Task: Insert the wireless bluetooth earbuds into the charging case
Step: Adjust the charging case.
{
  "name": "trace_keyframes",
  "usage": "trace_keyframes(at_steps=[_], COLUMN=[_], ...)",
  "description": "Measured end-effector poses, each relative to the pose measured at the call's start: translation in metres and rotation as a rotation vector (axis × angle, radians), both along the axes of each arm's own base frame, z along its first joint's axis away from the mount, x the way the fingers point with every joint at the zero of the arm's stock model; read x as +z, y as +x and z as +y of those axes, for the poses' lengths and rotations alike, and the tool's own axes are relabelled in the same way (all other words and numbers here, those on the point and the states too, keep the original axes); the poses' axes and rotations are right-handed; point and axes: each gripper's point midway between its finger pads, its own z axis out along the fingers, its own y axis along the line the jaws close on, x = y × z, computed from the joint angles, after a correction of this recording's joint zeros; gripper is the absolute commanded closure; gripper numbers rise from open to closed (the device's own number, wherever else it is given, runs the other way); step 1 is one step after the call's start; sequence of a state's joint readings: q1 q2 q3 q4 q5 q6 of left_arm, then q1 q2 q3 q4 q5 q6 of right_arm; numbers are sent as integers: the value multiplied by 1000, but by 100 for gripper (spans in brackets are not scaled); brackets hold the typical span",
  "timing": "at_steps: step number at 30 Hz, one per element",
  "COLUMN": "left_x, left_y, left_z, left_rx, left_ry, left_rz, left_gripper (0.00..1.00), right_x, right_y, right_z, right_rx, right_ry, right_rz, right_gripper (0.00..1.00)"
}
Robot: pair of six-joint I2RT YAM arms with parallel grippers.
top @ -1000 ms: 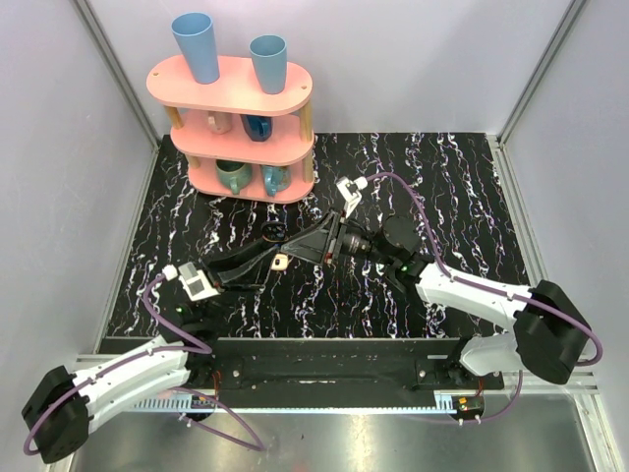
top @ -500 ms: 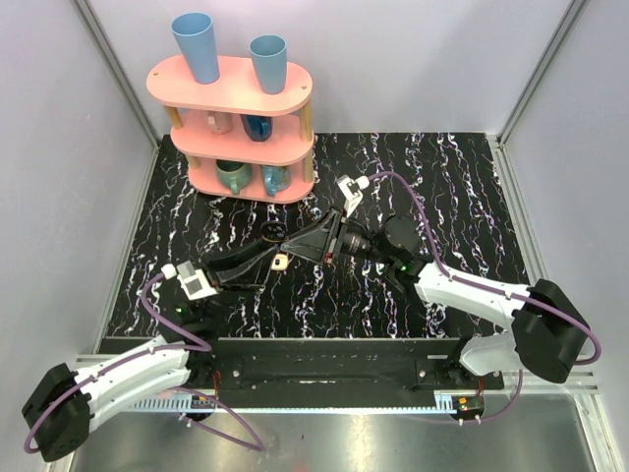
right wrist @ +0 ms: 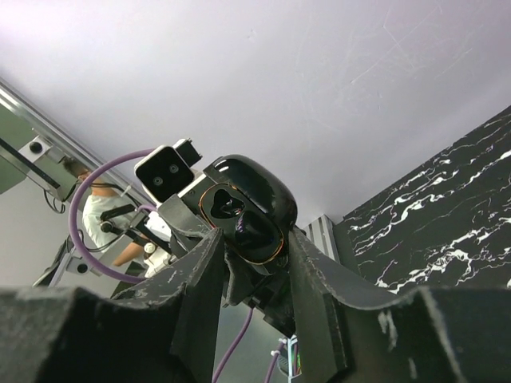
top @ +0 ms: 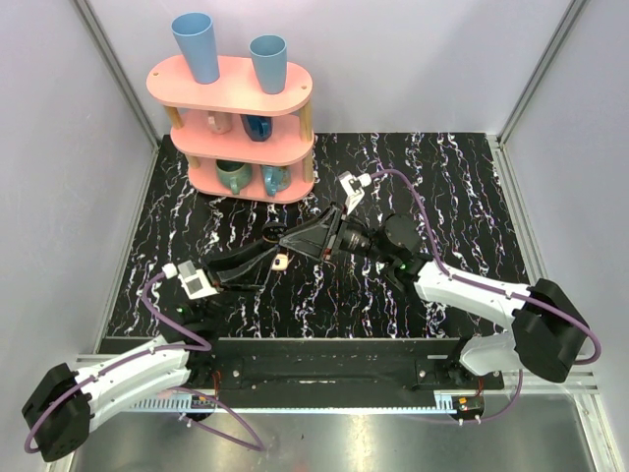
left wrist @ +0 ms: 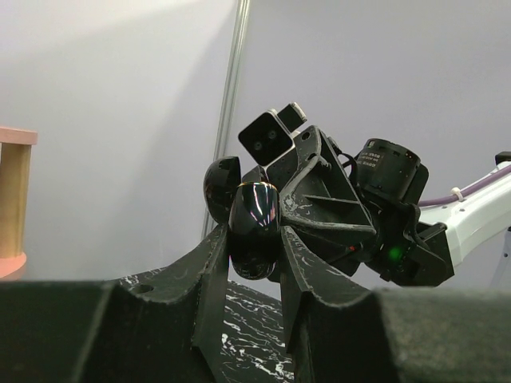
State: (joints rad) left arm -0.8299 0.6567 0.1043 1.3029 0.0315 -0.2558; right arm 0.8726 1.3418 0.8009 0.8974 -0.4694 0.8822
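The charging case [left wrist: 254, 217] is glossy black, and my left gripper [left wrist: 254, 243] is shut on its lower half, holding it up above the marbled table. Its lid stands open; in the right wrist view the case [right wrist: 239, 209] shows a copper-rimmed face with two dark hollows. The right gripper [right wrist: 254, 239] has a finger close on each side of the case; I cannot make out whether they press it. From above, both grippers meet at mid-table, left gripper [top: 278, 243] and right gripper [top: 288, 239]. A small cream bit [top: 280, 262] lies just under them, too small to name. The earbuds are not plainly visible.
A pink three-tier shelf [top: 241, 93] stands at the back left, with two blue cups [top: 197, 47] on top and mugs on the lower tiers. Grey walls close in the table [top: 442, 187] on three sides. A black rail [top: 324, 359] runs along the near edge.
The right wrist has shifted slightly away and to the right, staying at the case. The left gripper keeps its hold in the same place.
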Motion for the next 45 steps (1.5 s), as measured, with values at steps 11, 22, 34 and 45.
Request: trace_keyframes(at_steps=[11,22,34,45], left_x=[0,-2,-1,-2], left_y=[2,1,-2,-4], left_z=[0,-2,-3,-5], left_rx=[8,-4,-21,-31], left_ry=[-3,10,10,12], left_rz=[1,-1,-8,-6], left_gripper=[100,100,100,100], right_x=[2,3,20,19], right_y=[0,5,12,12], right_z=[2,2,2,2], right_rx=[14,-16,-51,-47], right_ry=[10,17,53,50], right_rz=[-6,4,1,3], right_gripper=[46,41,65,48])
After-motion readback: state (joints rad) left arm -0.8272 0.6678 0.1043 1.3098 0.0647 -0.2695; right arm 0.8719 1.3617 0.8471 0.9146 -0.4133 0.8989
